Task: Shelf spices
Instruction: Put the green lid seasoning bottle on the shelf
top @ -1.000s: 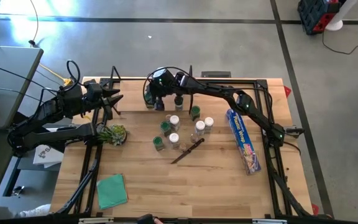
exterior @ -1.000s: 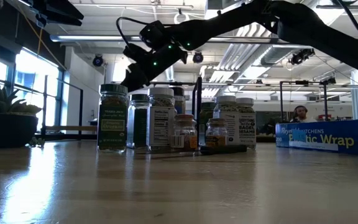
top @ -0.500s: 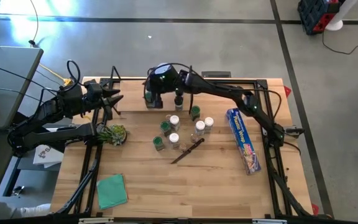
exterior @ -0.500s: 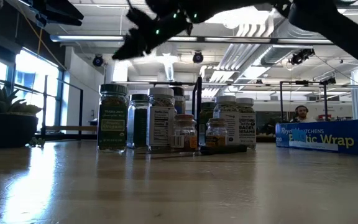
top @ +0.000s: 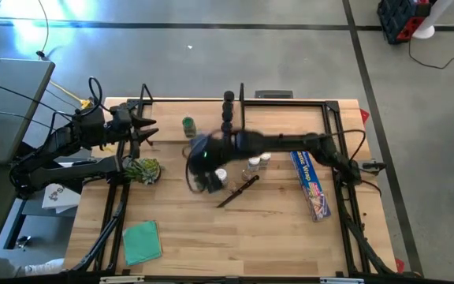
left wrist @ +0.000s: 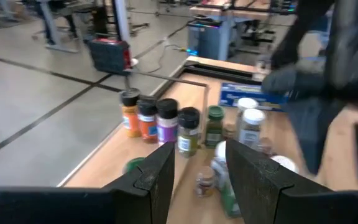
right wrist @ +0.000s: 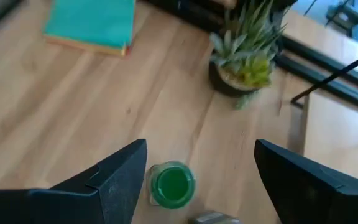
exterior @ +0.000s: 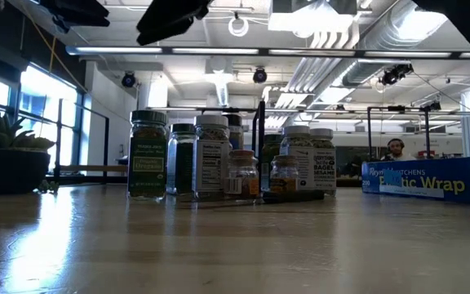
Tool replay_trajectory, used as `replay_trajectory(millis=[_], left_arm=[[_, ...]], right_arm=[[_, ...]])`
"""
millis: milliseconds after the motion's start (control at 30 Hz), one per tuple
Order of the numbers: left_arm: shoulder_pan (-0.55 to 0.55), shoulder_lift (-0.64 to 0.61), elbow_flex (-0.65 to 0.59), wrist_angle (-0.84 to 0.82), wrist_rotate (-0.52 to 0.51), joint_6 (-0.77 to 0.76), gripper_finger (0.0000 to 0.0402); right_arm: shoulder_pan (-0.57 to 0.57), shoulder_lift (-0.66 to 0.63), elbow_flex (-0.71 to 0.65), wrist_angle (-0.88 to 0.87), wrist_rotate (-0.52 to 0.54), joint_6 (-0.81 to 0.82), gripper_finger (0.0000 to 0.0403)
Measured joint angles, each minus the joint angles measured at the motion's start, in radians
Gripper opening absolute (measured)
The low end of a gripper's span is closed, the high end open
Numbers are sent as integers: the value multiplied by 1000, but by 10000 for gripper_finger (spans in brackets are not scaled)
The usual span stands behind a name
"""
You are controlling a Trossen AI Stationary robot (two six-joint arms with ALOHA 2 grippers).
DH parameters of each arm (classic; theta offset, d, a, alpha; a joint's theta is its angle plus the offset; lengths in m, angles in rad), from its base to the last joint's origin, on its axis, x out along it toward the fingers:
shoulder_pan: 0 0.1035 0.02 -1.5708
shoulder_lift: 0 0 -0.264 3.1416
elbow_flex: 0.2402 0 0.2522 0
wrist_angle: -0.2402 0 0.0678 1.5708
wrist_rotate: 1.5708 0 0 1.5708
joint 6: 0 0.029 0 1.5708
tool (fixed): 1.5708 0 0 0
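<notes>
My right gripper, jaws spread and empty, hangs directly above upright green-capped jar, w/ left gripper far off, half-open.

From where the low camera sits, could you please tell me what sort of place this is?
Probably an open robotics lab or workshop: exposed ceiling ducts, a polished concrete floor, and other workbenches beyond the table.

I saw the blue plastic wrap box lying at about three o'clock on the table, its long side running toward six. A small potted plant sat at nine o'clock. A teal cloth lay flat near seven o'clock. A dark-handled knife rested aslant near the centre. A person sat far behind.
</notes>
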Motion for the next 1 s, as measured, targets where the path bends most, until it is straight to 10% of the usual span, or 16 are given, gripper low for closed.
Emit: replay_trajectory(millis=[1000], left_arm=[[0, 0, 0, -20, 86, -37, 140]], right_arm=[[-10, 193, 0, -62, 30, 78, 274]])
